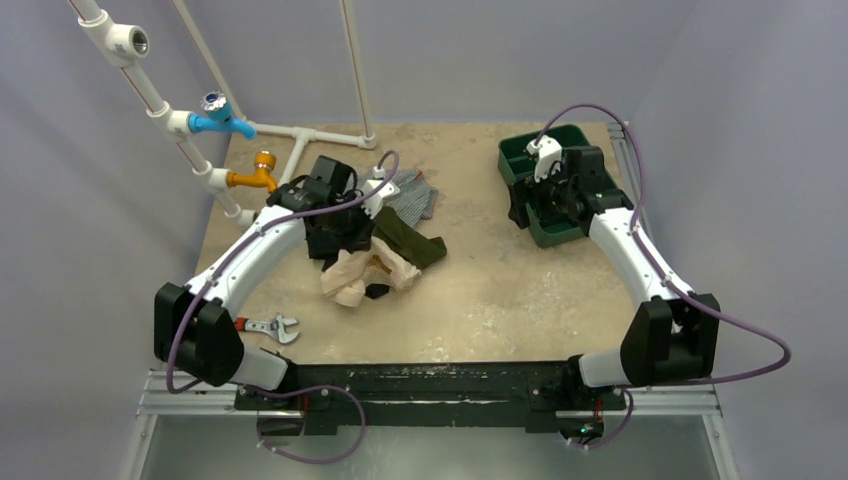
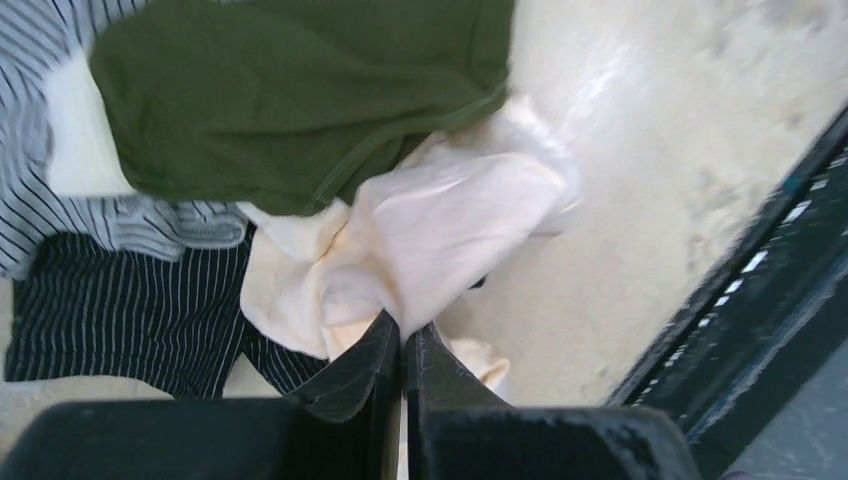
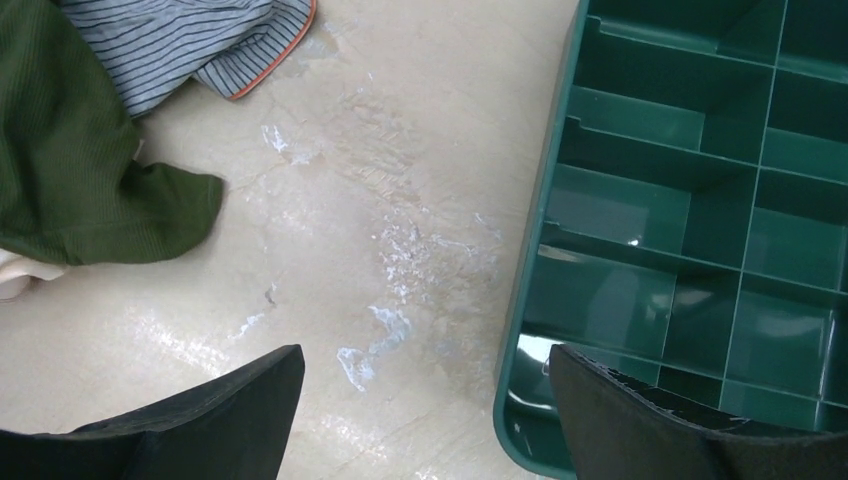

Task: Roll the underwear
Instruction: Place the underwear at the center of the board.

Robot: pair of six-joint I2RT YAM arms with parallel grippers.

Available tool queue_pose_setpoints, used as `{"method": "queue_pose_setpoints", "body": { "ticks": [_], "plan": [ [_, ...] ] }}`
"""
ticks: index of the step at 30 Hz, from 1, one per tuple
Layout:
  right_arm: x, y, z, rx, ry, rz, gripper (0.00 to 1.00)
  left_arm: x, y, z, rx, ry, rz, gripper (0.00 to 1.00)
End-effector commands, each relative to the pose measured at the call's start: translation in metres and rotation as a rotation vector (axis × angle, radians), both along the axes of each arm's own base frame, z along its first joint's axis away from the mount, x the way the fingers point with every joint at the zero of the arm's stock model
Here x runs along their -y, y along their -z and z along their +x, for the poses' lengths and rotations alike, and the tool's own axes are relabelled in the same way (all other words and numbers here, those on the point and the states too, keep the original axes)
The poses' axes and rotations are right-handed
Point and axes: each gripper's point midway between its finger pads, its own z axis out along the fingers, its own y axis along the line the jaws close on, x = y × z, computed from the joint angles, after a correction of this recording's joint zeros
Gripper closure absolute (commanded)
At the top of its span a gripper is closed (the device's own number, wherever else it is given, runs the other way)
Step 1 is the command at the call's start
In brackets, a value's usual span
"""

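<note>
From the top external view, the beige stone-look counter [image 1: 480,300] is carrying a heap of soft garments at left centre. The underwear [image 1: 360,275], pale peach and crumpled, is lying at the near edge of the heap. An olive-green garment [image 1: 412,240] is resting just behind it, with a grey striped garment [image 1: 414,195] farther back. The left fingers [image 1: 345,245] are raised above this heap. An adjustable wrench [image 1: 272,327] is lying near the left arm's base. White pipes with a blue tap [image 1: 222,122] and an orange tap [image 1: 255,176] are standing at the far left corner. The right fingers [image 1: 528,212] are hanging at the near-left edge of a green tray [image 1: 518,160].

From the left wrist, the left fingers [image 2: 403,350] are pressing together and appear to be pinching a fold of the underwear [image 2: 450,220], whose smooth, slightly shiny creases are gathering at the tips. The ribbed olive-green garment [image 2: 290,90] is overlapping its upper edge. A dark pinstriped garment [image 2: 130,300] is lying beneath it on the left, below the grey striped garment [image 2: 30,150]. A black rail [image 2: 760,270] is running along the right.

From the right wrist, the right fingers [image 3: 590,390] are standing wide apart and holding nothing, straddling bare counter [image 3: 380,200] and the rim of the hard plastic, partitioned green tray [image 3: 560,200]. The olive-green garment [image 3: 80,170] and the orange-trimmed grey striped garment [image 3: 190,40] are lying at the far left. Only a sliver of the underwear [image 3: 15,275] is peeking out there, well apart from these fingers.
</note>
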Motion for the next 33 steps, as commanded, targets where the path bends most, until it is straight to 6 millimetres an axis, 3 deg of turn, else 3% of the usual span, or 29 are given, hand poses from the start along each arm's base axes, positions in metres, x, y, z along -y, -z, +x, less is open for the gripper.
{"method": "queue_pose_setpoints", "body": {
  "ticks": [1, 6, 9, 11, 13, 16, 17, 20, 27, 30, 33],
  "plan": [
    [0.008, -0.014, -0.004, 0.058, 0.021, -0.027, 0.08, 0.044, -0.102, -0.025, 0.073, 0.104, -0.268, 1.0],
    [0.014, -0.02, -0.004, 0.077, 0.06, -0.035, 0.08, 0.093, -0.165, -0.041, 0.112, 0.211, -0.417, 1.0],
    [0.021, -0.024, -0.004, 0.086, 0.088, -0.046, 0.07, 0.124, -0.184, -0.051, 0.091, 0.272, -0.469, 1.0],
    [0.027, -0.026, -0.004, 0.094, 0.107, -0.051, 0.07, 0.141, -0.186, -0.055, 0.081, 0.295, -0.483, 0.97],
    [0.032, -0.029, -0.004, 0.096, 0.12, -0.055, 0.07, 0.15, -0.177, -0.05, 0.086, 0.288, -0.466, 0.78],
    [0.036, -0.027, -0.005, 0.09, 0.122, -0.062, 0.07, 0.149, -0.153, -0.032, 0.101, 0.218, -0.401, 0.38],
    [0.036, -0.026, -0.006, 0.087, 0.122, -0.064, 0.07, 0.146, -0.144, -0.026, 0.115, 0.195, -0.37, 0.33],
    [0.037, -0.017, -0.006, 0.072, 0.117, -0.065, 0.07, 0.133, -0.122, -0.006, 0.19, 0.143, -0.27, 0.27],
    [0.025, 0.01, -0.008, 0.007, 0.054, -0.035, 0.07, 0.095, -0.076, 0.05, 0.305, -0.043, -0.047, 0.26],
    [0.022, 0.019, -0.016, -0.01, 0.015, -0.035, 0.07, 0.082, -0.055, 0.06, 0.295, -0.069, 0.026, 0.26],
    [0.005, 0.023, -0.03, -0.026, -0.1, 0.009, 0.07, 0.076, -0.036, 0.062, 0.289, -0.056, 0.065, 0.26]
  ]
}}
